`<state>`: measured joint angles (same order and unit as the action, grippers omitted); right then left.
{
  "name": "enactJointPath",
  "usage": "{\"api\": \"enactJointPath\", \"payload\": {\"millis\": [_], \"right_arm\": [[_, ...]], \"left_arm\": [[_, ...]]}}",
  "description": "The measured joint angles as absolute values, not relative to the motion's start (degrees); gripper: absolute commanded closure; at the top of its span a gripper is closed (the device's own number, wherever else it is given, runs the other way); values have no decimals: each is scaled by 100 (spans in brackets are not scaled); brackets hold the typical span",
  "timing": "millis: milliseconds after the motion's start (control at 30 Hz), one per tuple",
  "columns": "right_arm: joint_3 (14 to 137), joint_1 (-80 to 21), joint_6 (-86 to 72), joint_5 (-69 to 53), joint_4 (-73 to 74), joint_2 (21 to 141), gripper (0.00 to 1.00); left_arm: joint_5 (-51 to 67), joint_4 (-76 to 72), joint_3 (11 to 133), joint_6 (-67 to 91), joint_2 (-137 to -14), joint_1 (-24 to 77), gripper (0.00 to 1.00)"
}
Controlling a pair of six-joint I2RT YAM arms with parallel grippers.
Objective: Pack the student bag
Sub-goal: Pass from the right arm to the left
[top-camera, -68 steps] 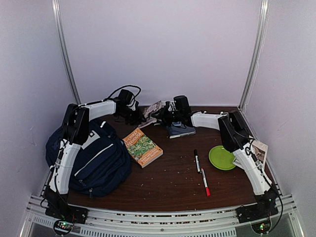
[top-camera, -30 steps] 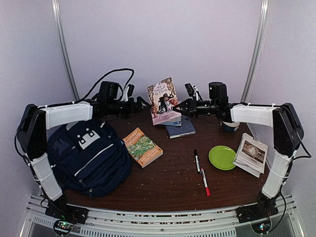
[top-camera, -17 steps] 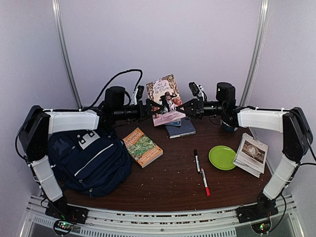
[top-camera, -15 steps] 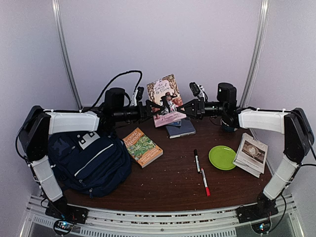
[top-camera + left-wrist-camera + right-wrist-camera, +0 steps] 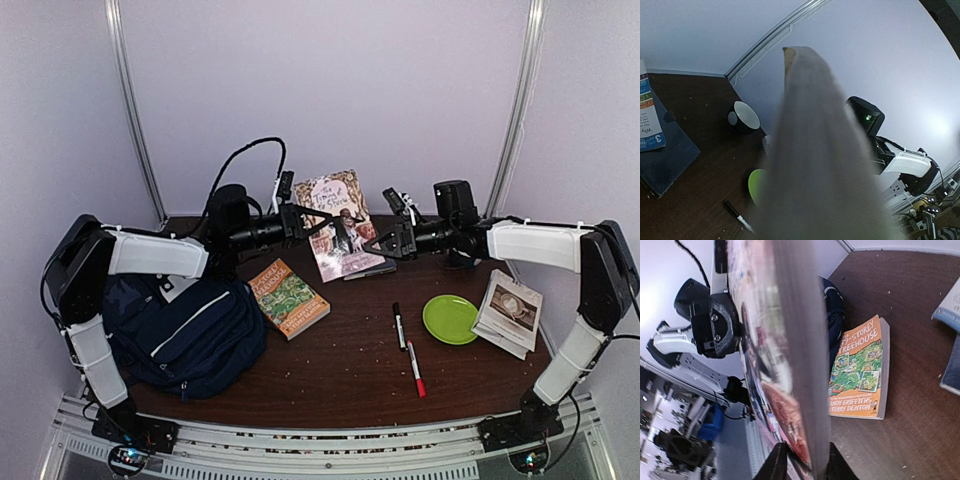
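The navy student bag [image 5: 190,335] lies at the near left of the table. A pink illustrated book [image 5: 338,222] hangs tilted above the back of the table between both arms. My left gripper [image 5: 316,224] is shut on its left edge. In the left wrist view the book [image 5: 810,150] fills the middle as a blur and hides the fingers. My right gripper [image 5: 369,245] holds the book's lower right. In the right wrist view its fingertips [image 5: 779,460] press on both faces of the book [image 5: 790,340].
An orange paperback [image 5: 288,298] lies beside the bag. A dark blue notebook [image 5: 665,160] lies under the held book. A green plate [image 5: 450,318], two markers [image 5: 398,325] [image 5: 415,368], a booklet [image 5: 510,312] and a black cup [image 5: 742,117] sit to the right.
The book has come down and tipped flatter, toward the table. My left gripper has gone from wide open to shut on the book's left edge. Both arms have dropped slightly.
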<state>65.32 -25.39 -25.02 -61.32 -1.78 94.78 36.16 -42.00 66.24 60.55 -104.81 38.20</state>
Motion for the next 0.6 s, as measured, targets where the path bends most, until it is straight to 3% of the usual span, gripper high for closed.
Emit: {"api": "enactJointPath", "payload": {"millis": [133, 300, 433, 600], "right_arm": [[6558, -2528, -2169, -6051, 97, 9439, 44], [6646, -2530, -1787, -6080, 143, 9402, 34], [6558, -2530, -2279, -6353, -576, 9408, 47], [6187, -2530, -4034, -6777, -2840, 9609, 63]], "left_arm": [[3680, -4475, 6469, 6294, -10484, 3837, 100], [3800, -4799, 6405, 6635, -10484, 3844, 100], [3865, -4884, 6407, 6772, -10486, 3859, 100], [3896, -4777, 6453, 6777, -10486, 3911, 100]]}}
